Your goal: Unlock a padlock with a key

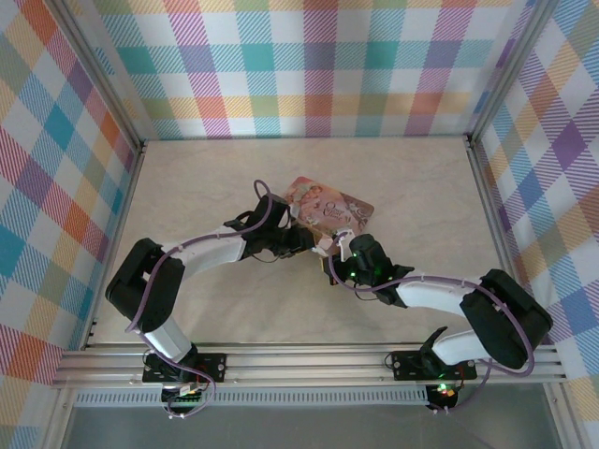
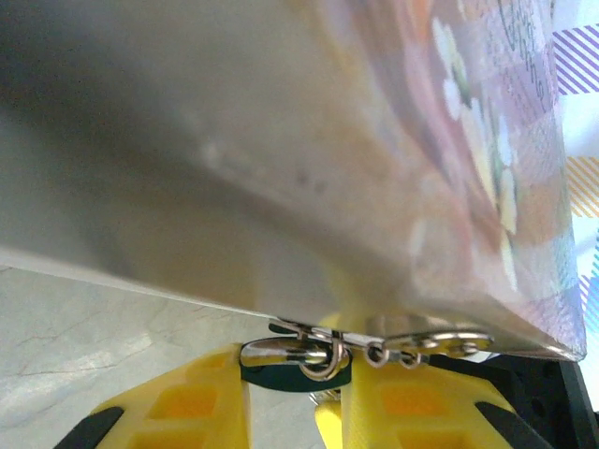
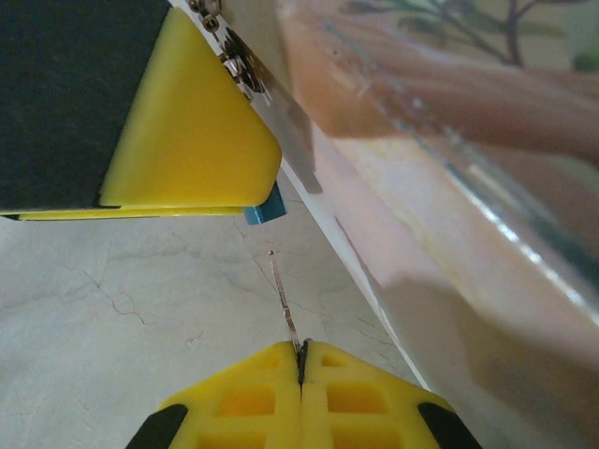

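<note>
Nearly touching, both grippers work beside the pink tin [image 1: 329, 208] at centre frame.
Right gripper [image 3: 301, 354] is pinched tight on the key [image 3: 284, 304] (blade pointing up); left gripper [image 2: 298, 385] clamps the padlock [image 2: 281, 374], low centre, under the tin's edge.

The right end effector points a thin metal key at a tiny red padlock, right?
Not red: the right wrist view shows a tiny blue padlock. The right end effector does point the thin pale metallic key at it.
</note>
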Controlling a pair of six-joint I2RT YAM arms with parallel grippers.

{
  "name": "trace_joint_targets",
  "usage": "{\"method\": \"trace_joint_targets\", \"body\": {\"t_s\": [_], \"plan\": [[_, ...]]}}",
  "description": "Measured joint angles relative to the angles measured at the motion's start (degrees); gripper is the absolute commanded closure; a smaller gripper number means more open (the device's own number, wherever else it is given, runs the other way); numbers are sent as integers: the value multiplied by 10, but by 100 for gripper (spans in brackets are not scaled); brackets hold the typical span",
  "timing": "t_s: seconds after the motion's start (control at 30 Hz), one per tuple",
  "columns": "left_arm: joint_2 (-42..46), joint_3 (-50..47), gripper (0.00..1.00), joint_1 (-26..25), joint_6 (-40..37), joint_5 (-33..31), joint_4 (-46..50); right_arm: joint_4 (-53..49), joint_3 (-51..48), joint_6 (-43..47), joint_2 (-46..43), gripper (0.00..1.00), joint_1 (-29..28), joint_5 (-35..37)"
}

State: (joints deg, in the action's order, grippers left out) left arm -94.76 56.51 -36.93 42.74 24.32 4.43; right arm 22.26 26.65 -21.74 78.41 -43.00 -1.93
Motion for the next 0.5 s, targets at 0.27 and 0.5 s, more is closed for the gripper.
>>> {"method": "trace_joint_targets", "body": {"t_s": [0.27,0.5], "plan": [[1,0,75,-8,10,-5,0,0,0,0,0,100,-2,9],[1,0,75,-10,14,-8,0,0,0,0,0,99,-2,11]]}}
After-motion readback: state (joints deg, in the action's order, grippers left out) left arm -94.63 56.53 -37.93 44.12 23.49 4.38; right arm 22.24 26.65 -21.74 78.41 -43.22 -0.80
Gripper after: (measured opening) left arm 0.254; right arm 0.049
